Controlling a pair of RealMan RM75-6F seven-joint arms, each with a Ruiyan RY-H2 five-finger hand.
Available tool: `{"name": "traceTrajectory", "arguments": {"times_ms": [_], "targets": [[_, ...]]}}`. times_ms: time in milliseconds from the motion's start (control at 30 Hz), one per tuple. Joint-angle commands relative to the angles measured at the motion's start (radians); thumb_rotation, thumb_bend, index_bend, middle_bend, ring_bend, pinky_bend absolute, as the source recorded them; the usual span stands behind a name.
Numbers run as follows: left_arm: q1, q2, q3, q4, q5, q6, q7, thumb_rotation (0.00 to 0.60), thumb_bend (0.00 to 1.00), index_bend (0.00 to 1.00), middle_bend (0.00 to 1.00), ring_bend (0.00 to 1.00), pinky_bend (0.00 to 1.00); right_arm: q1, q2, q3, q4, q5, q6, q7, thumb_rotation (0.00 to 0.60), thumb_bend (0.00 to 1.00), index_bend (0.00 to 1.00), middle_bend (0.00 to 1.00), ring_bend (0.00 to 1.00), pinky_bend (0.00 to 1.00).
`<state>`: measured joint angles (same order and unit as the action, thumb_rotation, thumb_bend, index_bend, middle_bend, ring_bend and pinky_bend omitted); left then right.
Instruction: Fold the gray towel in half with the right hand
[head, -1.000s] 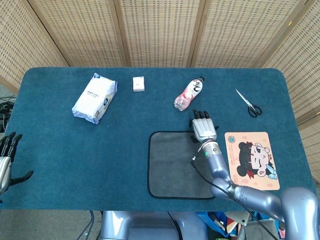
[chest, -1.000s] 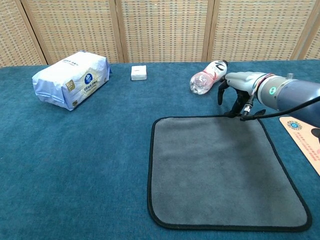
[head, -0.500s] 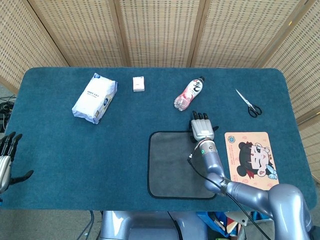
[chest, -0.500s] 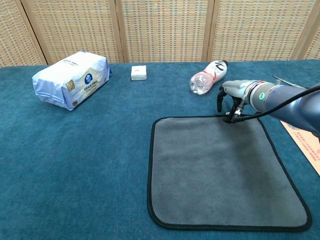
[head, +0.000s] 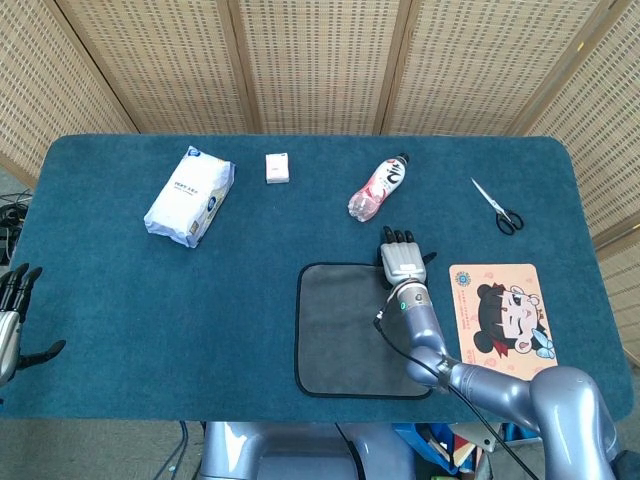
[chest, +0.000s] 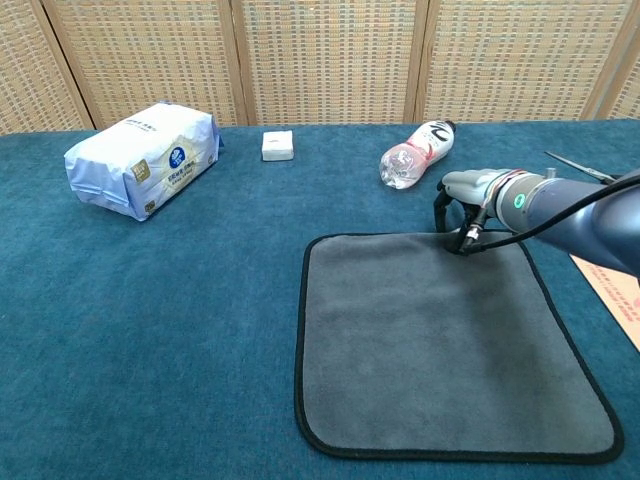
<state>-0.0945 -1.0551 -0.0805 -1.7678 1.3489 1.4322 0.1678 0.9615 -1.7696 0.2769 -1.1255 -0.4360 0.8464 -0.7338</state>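
The gray towel (chest: 440, 340) lies spread flat and unfolded on the blue surface (head: 200, 300), its black-trimmed edges square to the robot, which suits a fold begun from the far edge and drawn back toward the near one. The right robot hand (chest: 462, 205) is set down at the towel's far edge, toward the far right corner, palm down with fingers curled so the tips meet the trim; in the head view the same hand (head: 402, 258) straddles that edge, fingers pointing away from the robot. Whether the fingertips have pinched the cloth cannot be told; no part of the towel is lifted, so the fold is judged not yet begun. Beyond the towel's far edge lies a plastic bottle (chest: 415, 153) on its side, near the hand but apart from it. Just right of the towel is a cartoon mat (head: 503, 318). The left robot hand (head: 12, 320) rests well left of the towel, fingers apart and holding nothing.
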Motion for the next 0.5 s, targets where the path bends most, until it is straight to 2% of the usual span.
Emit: {"name": "traceTrajectory", "arguments": {"times_ms": [33,500], "targets": [[-0.001,0.000,0.000,0.000,-0.002,-0.001,0.001,0.600,0.18,0.00,0.00,0.00,0.00,0.000,0.001,-0.002,-0.002,-0.002,-0.001,0.004,0.600,0.48,0.51,0.00,0.00,0.00],[-0.004,-0.004,0.004,-0.002,-0.003,-0.002,0.011,0.600,0.18,0.00,0.00,0.00,0.00,-0.018,0.033,-0.024,-0.068,-0.069,0.019,0.052,0.600,0.48,0.58,0.00,0.00,0.00]]}}
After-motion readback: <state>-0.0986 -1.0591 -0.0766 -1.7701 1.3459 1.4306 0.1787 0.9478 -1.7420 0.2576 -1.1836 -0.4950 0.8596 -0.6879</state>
